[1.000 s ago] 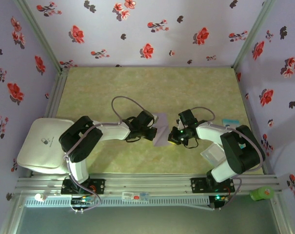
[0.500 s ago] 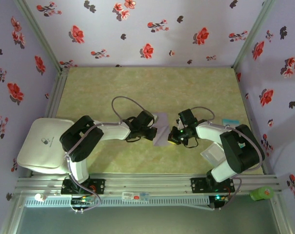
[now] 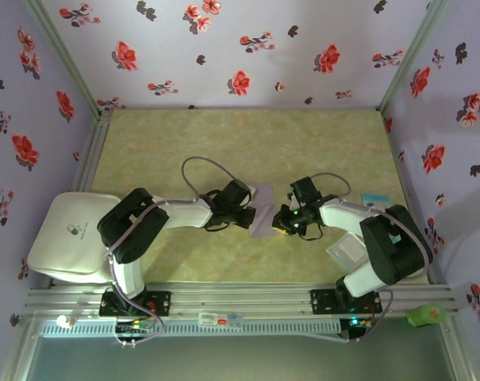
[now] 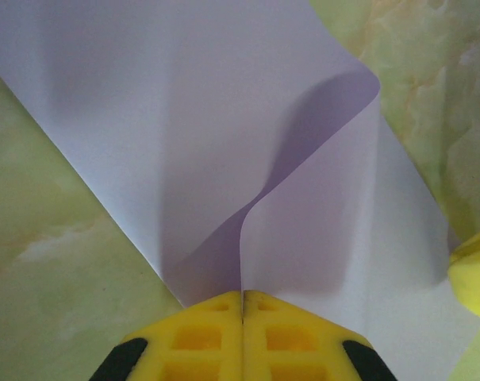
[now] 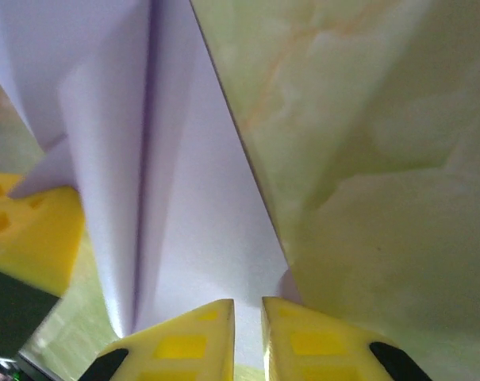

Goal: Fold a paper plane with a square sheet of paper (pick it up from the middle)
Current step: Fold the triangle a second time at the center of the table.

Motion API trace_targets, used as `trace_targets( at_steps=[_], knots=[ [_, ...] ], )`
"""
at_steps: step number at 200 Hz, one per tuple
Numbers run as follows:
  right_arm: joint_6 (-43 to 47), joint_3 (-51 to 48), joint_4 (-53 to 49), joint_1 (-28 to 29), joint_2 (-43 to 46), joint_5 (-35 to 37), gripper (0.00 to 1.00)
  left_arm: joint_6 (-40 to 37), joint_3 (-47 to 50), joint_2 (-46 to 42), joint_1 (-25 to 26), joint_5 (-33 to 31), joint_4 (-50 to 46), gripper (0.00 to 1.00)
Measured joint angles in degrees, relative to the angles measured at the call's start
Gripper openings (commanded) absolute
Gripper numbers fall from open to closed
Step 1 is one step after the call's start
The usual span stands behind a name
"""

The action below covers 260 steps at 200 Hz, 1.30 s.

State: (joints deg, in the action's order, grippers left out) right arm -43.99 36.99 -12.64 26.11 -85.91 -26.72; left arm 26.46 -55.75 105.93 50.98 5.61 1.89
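The lavender square sheet of paper (image 3: 263,211) lies between the two grippers at mid-table, only partly folded, with a loose diagonal fold. In the left wrist view the paper (image 4: 184,119) curls upward, and my left gripper (image 4: 242,298) is shut on one raised fold. From above, the left gripper (image 3: 250,216) sits at the paper's left edge. My right gripper (image 5: 247,305) stands open by a narrow gap at the edge of the paper (image 5: 184,206), with the paper's surface visible through the gap. It meets the paper's right side (image 3: 279,225) in the top view.
A small light-blue card (image 3: 374,198) lies at the right by the wall. A whitish translucent plastic square (image 3: 344,249) sits beside the right arm, and a white pad (image 3: 69,234) rests at the near left. Flowered walls enclose the green tabletop (image 3: 224,143).
The right gripper's jaws have parted a little from shut. Both arms and the paper have barely moved.
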Motion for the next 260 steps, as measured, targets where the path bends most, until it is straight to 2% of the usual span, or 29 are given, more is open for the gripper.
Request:
trace_targets(
  at_steps=[24, 49, 103, 260],
  knots=[
    [-4.2, -0.8, 5.5, 0.0, 2.3, -0.4, 0.08, 0.0, 0.0, 0.0, 0.0, 0.0, 0.0, 0.05],
    [-9.5, -0.9, 13.6, 0.3, 0.6, -2.8, 0.0, 0.0, 0.0, 0.0, 0.0, 0.0, 0.0, 0.05],
    [-16.7, -1.4, 24.4, 1.5, -5.3, -5.5, 0.0, 0.0, 0.0, 0.1, 0.0, 0.0, 0.0, 0.05],
    [-18.0, -2.5, 28.3, 2.0, -10.5, -6.1, 0.0, -0.3, 0.0, 0.2, 0.0, 0.3, 0.0, 0.05]
  ],
)
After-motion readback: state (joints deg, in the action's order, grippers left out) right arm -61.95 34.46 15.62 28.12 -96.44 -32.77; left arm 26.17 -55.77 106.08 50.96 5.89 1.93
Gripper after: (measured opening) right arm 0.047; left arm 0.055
